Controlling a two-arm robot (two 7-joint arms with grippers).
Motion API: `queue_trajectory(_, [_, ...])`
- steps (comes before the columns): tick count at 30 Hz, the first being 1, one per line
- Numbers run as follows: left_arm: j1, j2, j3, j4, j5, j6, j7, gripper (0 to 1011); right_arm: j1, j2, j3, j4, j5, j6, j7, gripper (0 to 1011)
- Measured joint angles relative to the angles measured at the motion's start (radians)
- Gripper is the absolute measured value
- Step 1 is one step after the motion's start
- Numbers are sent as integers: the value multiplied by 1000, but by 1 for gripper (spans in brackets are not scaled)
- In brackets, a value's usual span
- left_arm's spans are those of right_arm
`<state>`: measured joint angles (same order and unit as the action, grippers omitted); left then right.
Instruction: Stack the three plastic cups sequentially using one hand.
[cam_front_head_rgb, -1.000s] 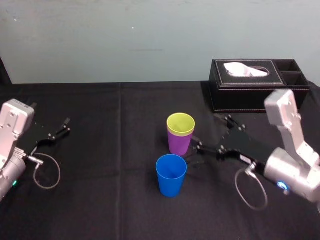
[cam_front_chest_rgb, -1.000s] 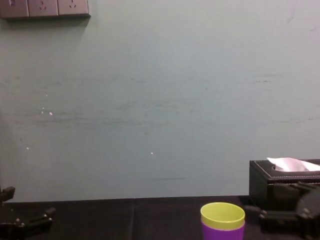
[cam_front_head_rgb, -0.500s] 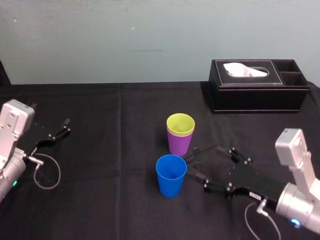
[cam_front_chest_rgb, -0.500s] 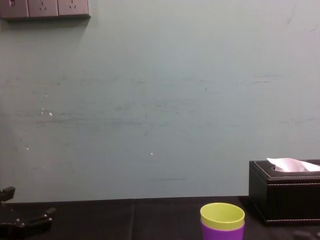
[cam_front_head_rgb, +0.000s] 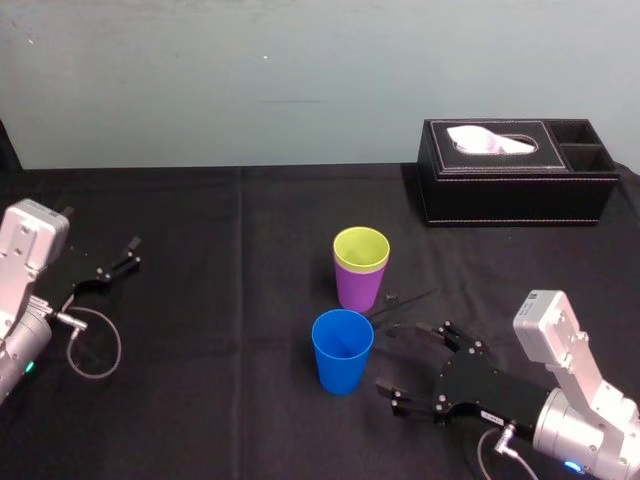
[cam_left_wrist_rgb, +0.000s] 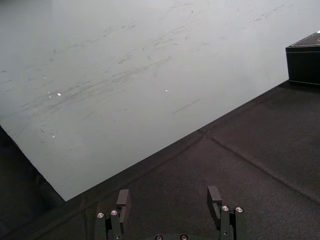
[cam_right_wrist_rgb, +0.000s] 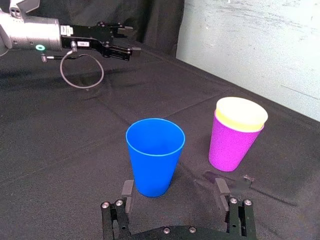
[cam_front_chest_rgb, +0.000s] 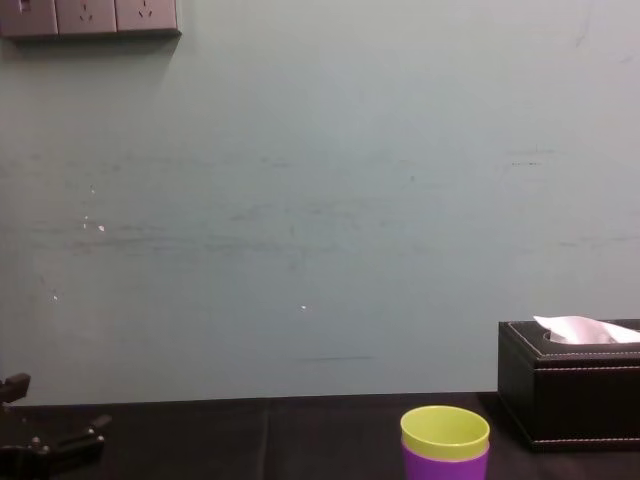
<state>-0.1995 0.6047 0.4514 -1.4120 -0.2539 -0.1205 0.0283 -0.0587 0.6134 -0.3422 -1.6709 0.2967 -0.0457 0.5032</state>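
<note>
Checking in from the remote station. The right claw (cam_front_head_rgb: 388, 358) is low over the black tablecloth (cam_front_head_rgb: 200, 330) with its fingers spread wide, and it's holding nothing. In the right wrist view I can see both fingertips (cam_right_wrist_rgb: 127, 187) with a big gap between them.

Containers first:
- The blue cup (cam_front_head_rgb: 342, 350) stands upright just ahead of the claw's fingertips. It's lined up closer to one finger than the other, and I don't see them touching. Looking down into it, I see its own blue bottom.
- The purple cup (cam_front_head_rgb: 358, 287) is a bit farther out from the claw, past the blue one and off toward the far finger. It's upright, and the yellow-green cup (cam_front_head_rgb: 361, 248) is nested inside it with just the rim band poking out on top.
- The black tissue box (cam_front_head_rgb: 510, 190) is well beyond the claw, back by the wall. A white tissue (cam_front_head_rgb: 490, 140) sticks out of its slot. It has two little side compartments at one end, and I can't tell what's in those.

The left claw (cam_front_head_rgb: 128, 252) is way across the table from the right one, on the other side of the cups. It's parked near the table edge with its fingers apart and nothing in them.

Head count:
- three cups, one each of purple, yellow-green and blue
- that makes one stack of two plus one loner
- one tissue box
- two claws
</note>
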Motion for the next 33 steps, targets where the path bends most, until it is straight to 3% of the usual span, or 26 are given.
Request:
queue_trajectory(16, [0,0,0,0,0,0,0,1010,24,-23,-19,9,-29,36,-7,1003])
queue_trajectory(33, [0,0,0,0,0,0,0,1010,86,-70,-61,64,7,67,23,1003])
